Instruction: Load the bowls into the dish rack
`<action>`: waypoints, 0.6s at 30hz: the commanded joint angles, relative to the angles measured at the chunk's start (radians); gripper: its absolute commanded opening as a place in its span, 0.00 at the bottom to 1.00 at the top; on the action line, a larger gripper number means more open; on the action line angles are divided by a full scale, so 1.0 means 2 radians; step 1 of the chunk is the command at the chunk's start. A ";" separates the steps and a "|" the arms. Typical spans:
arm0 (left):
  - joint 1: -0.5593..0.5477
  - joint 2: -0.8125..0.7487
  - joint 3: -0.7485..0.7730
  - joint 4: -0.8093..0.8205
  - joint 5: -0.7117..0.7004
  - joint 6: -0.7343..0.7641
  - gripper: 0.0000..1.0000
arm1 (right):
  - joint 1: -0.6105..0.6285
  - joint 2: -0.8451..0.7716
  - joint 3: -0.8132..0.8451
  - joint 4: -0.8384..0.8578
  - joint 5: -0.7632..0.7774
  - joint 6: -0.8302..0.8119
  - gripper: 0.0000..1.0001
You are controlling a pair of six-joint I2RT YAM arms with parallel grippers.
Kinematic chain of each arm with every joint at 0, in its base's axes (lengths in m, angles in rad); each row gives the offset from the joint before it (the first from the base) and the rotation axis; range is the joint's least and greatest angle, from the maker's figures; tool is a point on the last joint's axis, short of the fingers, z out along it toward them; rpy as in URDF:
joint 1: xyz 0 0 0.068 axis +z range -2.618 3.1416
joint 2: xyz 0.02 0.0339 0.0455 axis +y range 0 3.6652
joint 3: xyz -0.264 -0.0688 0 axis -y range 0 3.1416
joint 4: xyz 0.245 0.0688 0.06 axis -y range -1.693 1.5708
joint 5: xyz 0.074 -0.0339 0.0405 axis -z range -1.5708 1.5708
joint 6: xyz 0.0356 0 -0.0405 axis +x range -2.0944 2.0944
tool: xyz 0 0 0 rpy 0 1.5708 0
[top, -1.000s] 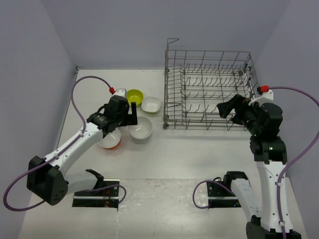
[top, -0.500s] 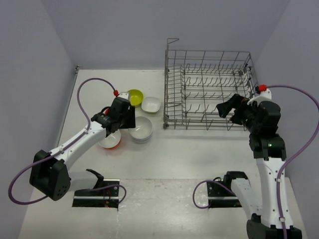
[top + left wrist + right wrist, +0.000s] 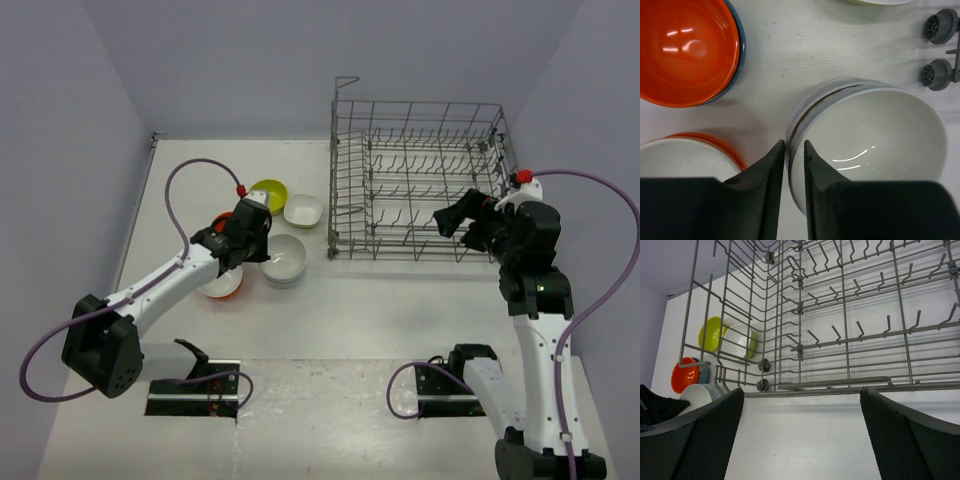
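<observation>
My left gripper (image 3: 263, 248) (image 3: 794, 143) is shut on the left rim of the white round bowl (image 3: 286, 260) (image 3: 875, 135), one finger inside and one outside. That bowl sits nested in another white one on the table. Left of it lie an orange bowl (image 3: 685, 50) nested in a blue bowl (image 3: 741, 45), and an orange bowl with a white inside (image 3: 221, 285) (image 3: 680, 157). The yellow-green bowl (image 3: 270, 192) and the white squarish bowl (image 3: 303, 210) sit further back. The grey wire dish rack (image 3: 420, 180) (image 3: 840, 340) holds no bowls. My right gripper (image 3: 455, 218) (image 3: 801, 390) hangs open at its near right side.
Two small grey wheels (image 3: 939, 50) of the rack's left side sit close to the right of the white bowl. The enclosure's walls stand at the left, back and right. Two black mounts (image 3: 195, 385) lie at the near edge.
My left gripper has moved right and down onto the white bowl's rim, and its jaws have closed from wide open to narrow. The right arm has barely moved.
</observation>
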 commanded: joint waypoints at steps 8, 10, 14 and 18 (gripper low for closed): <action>-0.017 0.003 0.016 -0.002 -0.041 -0.008 0.00 | 0.000 -0.002 0.004 -0.007 0.007 -0.005 0.99; -0.019 0.000 0.021 -0.008 -0.052 -0.010 0.00 | 0.000 -0.002 0.004 -0.007 0.008 -0.004 0.99; -0.031 -0.019 0.047 -0.006 -0.059 -0.007 0.00 | 0.000 -0.002 0.004 -0.004 -0.011 -0.010 0.99; -0.042 -0.047 0.067 0.008 -0.061 0.002 0.00 | 0.000 -0.010 -0.003 0.011 -0.050 -0.017 0.99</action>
